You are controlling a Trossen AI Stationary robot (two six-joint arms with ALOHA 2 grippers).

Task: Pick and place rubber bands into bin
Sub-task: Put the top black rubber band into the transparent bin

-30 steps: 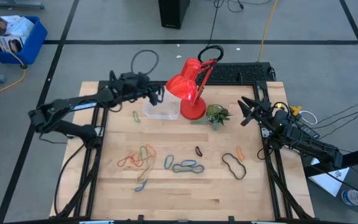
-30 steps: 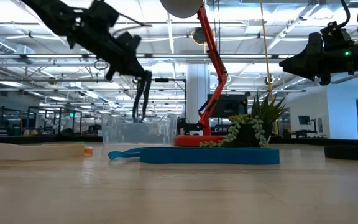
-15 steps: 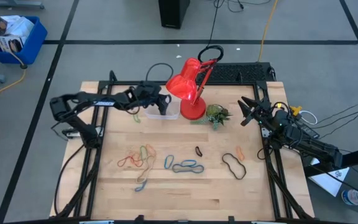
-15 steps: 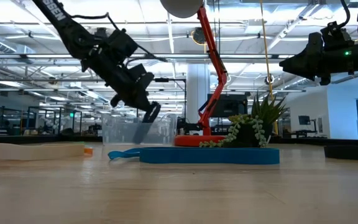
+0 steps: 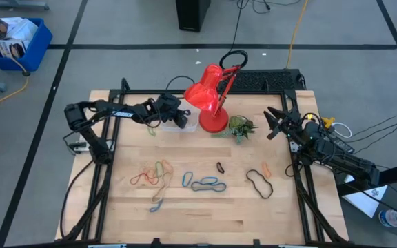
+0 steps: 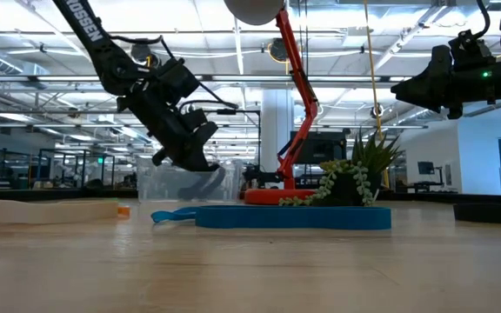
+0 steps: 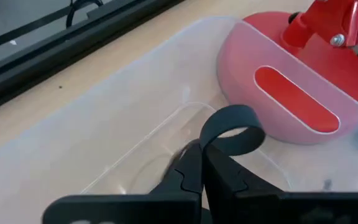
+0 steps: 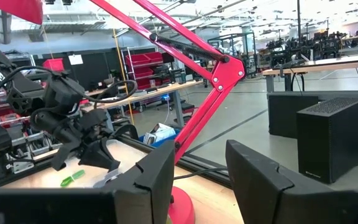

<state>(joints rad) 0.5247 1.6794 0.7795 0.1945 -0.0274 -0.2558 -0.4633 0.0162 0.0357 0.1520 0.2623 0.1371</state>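
Observation:
My left gripper point(image 5: 179, 119) is low inside the clear plastic bin point(image 7: 104, 130) beside the red lamp's base point(image 7: 303, 99), shut on a dark grey rubber band point(image 7: 230, 127). In the low view the left gripper point(image 6: 200, 163) slants down in front of the bin point(image 6: 168, 184). Other rubber bands lie flat on the wooden table: an orange and red tangle point(image 5: 151, 175), blue-grey loops point(image 5: 207, 184), a black loop point(image 5: 259, 184), a small dark one point(image 5: 220, 167). My right gripper point(image 5: 274, 125) waits open and empty at the table's right edge, well above it. My left gripper pinches the dark grey band between its two fingers at one end of the loop point(image 7: 205, 144). The fingers slant down from the table's left toward the lamp. The rest of the loop point(image 7: 238, 118) stands open beyond the fingertips, over the bin's floor.
The red desk lamp point(image 5: 211, 93) leans over the bin, its base point(image 5: 214, 122) right beside it. A small green plant point(image 5: 240, 127) stands right of the lamp. A green band point(image 5: 150, 129) lies left of the bin. A blue crate point(image 5: 16, 41) sits on the floor far left.
My left gripper, still shut on the dark band, has gone down into the bin and a little toward the lamp. It has tipped a little and still slants. The band hung below the fingers before and now sticks out ahead of them inside the bin.

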